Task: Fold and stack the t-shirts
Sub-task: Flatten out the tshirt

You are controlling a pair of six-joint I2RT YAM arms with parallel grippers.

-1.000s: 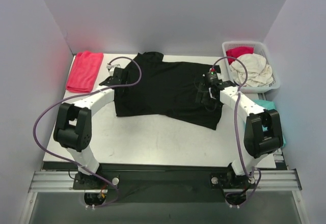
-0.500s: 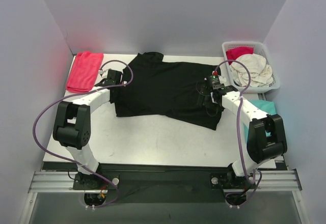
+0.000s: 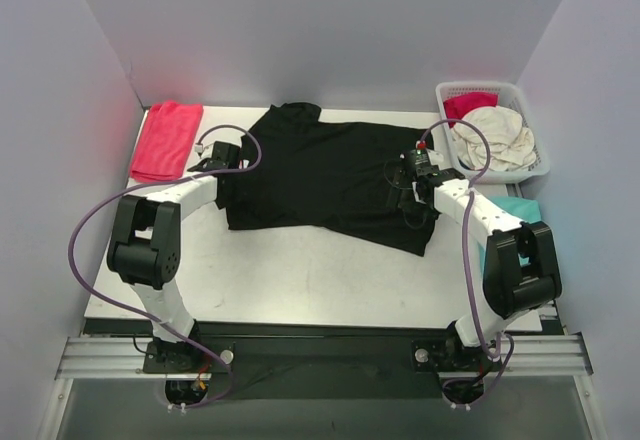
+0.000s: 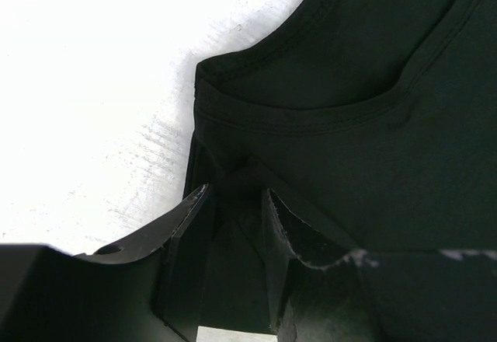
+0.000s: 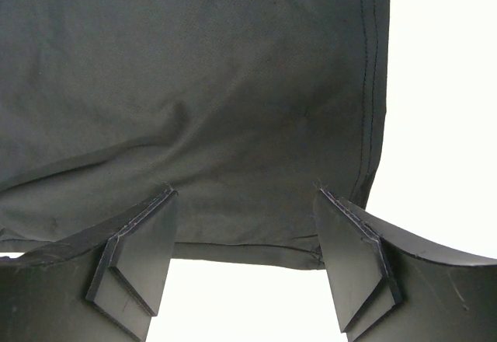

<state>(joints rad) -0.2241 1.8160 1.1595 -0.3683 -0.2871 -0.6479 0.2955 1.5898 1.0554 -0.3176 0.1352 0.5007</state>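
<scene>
Grasp step: left pincer [image 4: 237,196] narrow astride shirt [image 3: 330,175] edge, clamp unclear; right pincer [image 5: 242,194] apart over hem. Next: pinch both, fold.

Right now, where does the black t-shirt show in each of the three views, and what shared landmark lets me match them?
Top external: the black t-shirt lies spread across the middle of the white table.
Left wrist: it fills the right and lower frame, stitched edges showing.
Right wrist: it fills the upper frame, with its edges at the bottom and right.
Shared landmark: the white table, bare beside the shirt in both wrist views.
</scene>
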